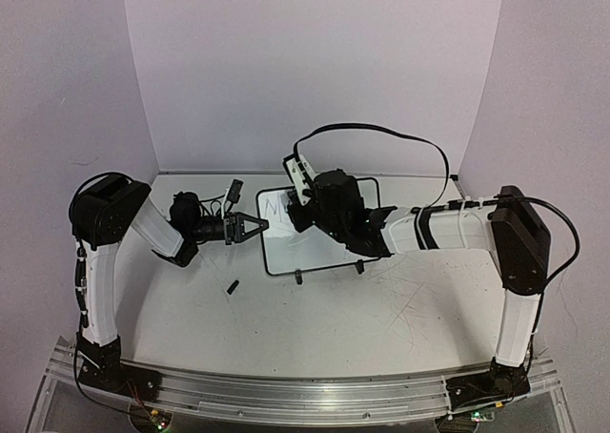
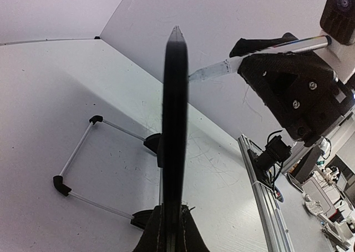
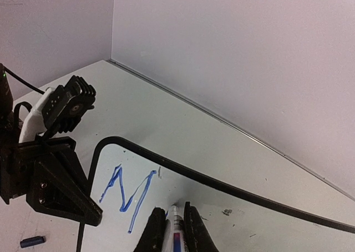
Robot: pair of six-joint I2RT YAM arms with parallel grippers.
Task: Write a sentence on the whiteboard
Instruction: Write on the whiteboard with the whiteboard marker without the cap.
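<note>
A: Clamping down on the left edge of the board point(image 1: 319, 247), the left gripper point(image 1: 259, 227) has both fingers pinched on the frame. Its own camera sees that edge head-on, a thin black blade.
B: And the board's spot?
A: Mid-table, toward the back, feet at its near edge. The wire stand point(image 2: 77, 152) sticks out on its back side, corners down on the table point(image 1: 381, 328).
B: Right side?
A: The right gripper point(image 3: 173, 210) is closed tight around a marker point(image 3: 176, 235), tip down at the white surface near the top-left corner. The sentence point(image 3: 128, 193) is just one blue M, right beside the tip.
B: Room to move?
A: Plenty to the right of that M: bare board runs out toward the far frame. Beyond the M the top frame is close, then a strip of table, then the wall point(image 3: 233, 58). Left of the M, the left gripper's black jaws crowd the corner.
B: Anything loose?
A: A small dark cap point(image 1: 232, 286) lies off the board's near-left corner, apart from it. In front, scuffed open table runs down to the rail point(image 1: 305, 390). A black cable point(image 1: 381, 128) loops high over the right arm against the wall, well above the board.
</note>
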